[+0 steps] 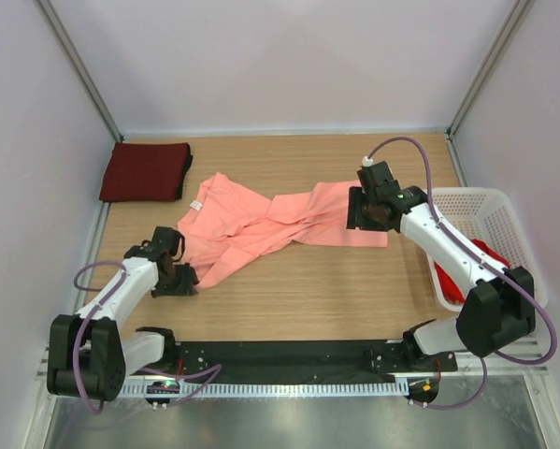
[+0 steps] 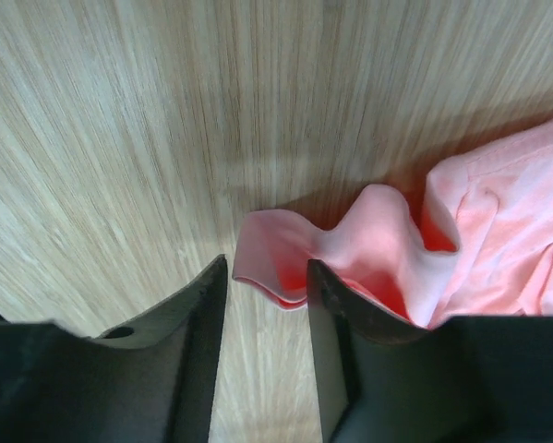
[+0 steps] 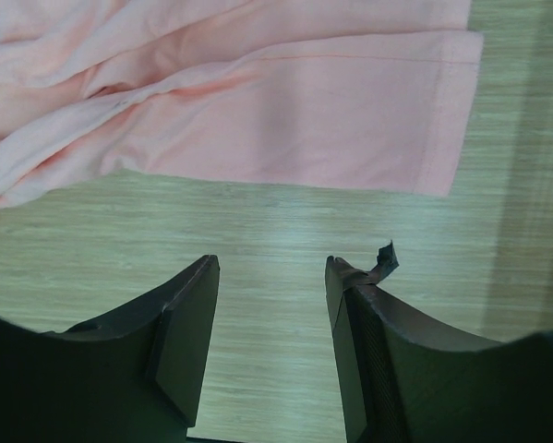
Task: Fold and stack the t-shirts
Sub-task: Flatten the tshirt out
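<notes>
The wooden table carries a salmon-pink t-shirt lying crumpled across its middle, running from eight o'clock toward two o'clock; a white basket sits at three o'clock with a bright red t-shirt inside; a dark maroon t-shirt lies folded at ten o'clock; the right gripper hovers released over the cloth, near the pink hem at the shirt's three o'clock end; the left gripper, jaws apart, has a ruffled pink edge at its fingertips, unpinched, at the eight o'clock end.
</notes>
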Robot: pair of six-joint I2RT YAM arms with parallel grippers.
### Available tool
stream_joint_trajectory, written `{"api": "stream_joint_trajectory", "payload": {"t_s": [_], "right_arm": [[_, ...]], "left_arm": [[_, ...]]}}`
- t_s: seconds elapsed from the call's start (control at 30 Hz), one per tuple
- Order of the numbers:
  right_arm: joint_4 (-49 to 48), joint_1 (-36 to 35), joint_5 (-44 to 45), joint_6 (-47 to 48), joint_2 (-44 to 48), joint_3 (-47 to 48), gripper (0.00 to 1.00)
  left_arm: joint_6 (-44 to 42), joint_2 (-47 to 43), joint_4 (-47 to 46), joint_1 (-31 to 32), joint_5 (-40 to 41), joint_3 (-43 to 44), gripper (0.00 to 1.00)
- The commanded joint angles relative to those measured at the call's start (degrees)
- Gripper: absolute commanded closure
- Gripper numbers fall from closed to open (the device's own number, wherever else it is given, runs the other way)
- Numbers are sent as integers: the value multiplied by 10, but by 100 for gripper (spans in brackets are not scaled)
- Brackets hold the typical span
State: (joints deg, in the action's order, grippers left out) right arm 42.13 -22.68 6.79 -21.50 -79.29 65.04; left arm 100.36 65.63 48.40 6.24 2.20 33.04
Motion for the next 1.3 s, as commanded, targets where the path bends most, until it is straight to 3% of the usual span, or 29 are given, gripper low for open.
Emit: {"api": "stream_joint_trajectory", "payload": {"t_s": [0.0,0.1,0.27,0.43,0.57,1.0,1.27], "right_arm": [[23,-2,79,-68,-17,19,44],[59,3,127,-108,-39,47,44],[37,41,127,-129,-76,73,43],[40,100,114,-130,-157,115,44],[59,140,115,-186,-212,145,45],[232,158,147,-365,-400,356,52],[267,159,167,-430,-433,369,53]], "left_arm": [[7,-8,-5,-4,19,-4,74],[-4,-14,-11,-4,44,-1,100],[-67,-19,-33,-18,101,18,100],[-128,-13,-53,-43,105,35,100],[-157,6,-72,-46,93,50,100],[-203,56,-117,-47,52,45,100],[-210,68,-126,-47,47,44,100]]}}
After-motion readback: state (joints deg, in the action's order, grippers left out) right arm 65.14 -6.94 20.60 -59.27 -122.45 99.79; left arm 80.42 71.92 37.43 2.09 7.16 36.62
